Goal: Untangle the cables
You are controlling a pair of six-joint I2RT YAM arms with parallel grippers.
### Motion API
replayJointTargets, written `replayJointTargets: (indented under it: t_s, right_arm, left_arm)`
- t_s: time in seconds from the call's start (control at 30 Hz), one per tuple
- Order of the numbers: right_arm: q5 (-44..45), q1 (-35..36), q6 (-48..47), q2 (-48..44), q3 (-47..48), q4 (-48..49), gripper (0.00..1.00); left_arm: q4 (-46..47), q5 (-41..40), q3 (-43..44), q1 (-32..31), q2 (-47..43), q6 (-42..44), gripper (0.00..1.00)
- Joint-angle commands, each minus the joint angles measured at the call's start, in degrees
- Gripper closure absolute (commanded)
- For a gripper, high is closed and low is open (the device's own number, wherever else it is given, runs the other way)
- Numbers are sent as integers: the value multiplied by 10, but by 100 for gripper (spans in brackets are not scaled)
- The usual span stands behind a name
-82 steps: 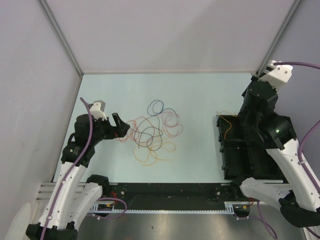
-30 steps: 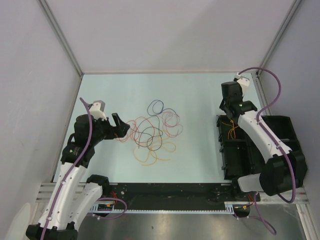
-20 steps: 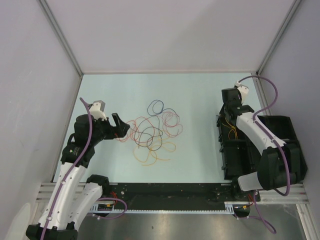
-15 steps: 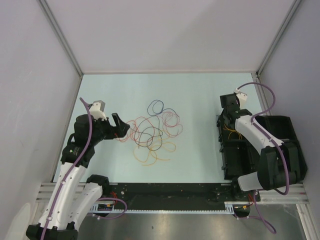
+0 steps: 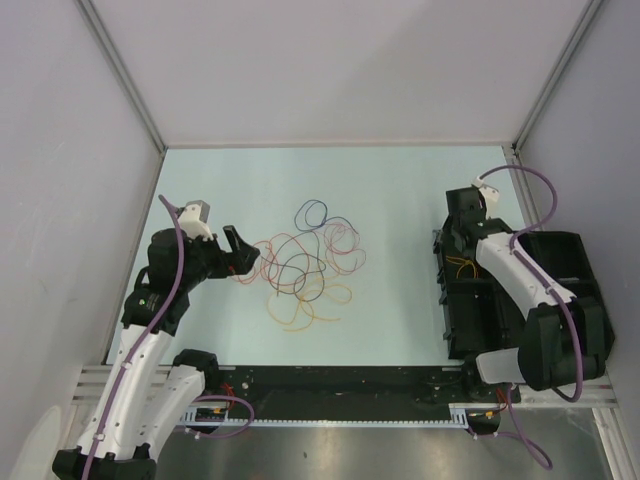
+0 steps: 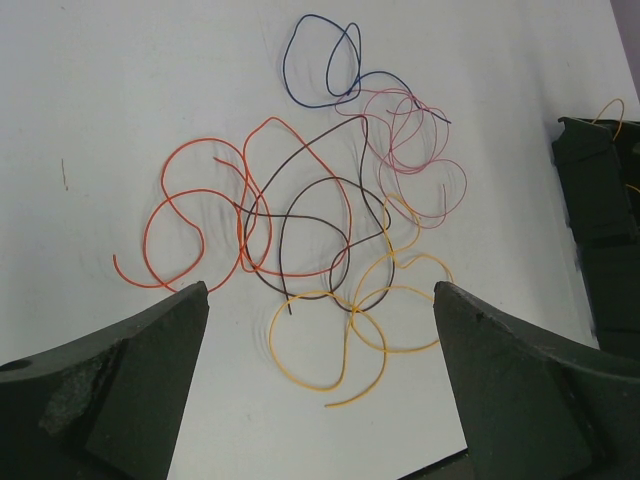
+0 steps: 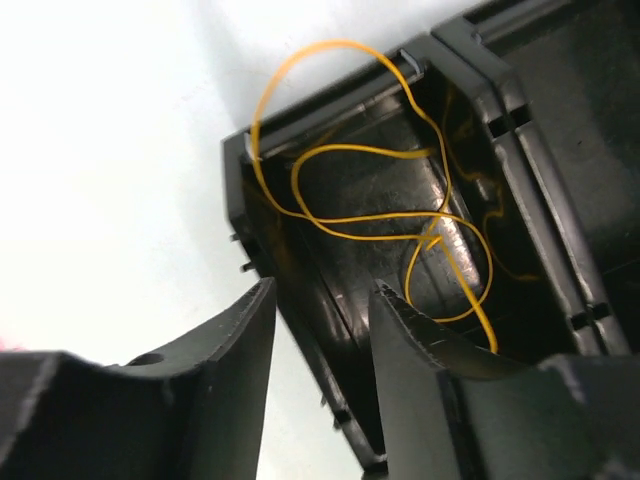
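Left gripper gapes wide, empty; the tangled cables lie just ahead between its fingers. Right gripper, partly open and empty, hangs over 1 yellow cable in a black bin. These wires look light, limp and springy, so it is probably best to pinch the free end of the orange cable.

Cables orange-red, dark brown, yellow, pink, navy. Table pale mint. Bin black, its cable yellow.

A black compartmented bin sits along the right edge of the pale table.
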Motion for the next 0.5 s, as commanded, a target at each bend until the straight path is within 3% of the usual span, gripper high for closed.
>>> replayJointTargets:
  t_s: [0.0, 0.23, 0.47]
  right_arm:
    - [3, 15, -11, -36, 64, -42, 53]
    - [16, 160, -31, -40, 121, -26, 52]
    - [-31, 259, -21, 47, 134, 39, 52]
  left_arm:
    - [14, 13, 0, 6, -6, 5, 0]
    - [14, 14, 0, 7, -5, 5, 0]
    - [14, 11, 0, 7, -3, 5, 0]
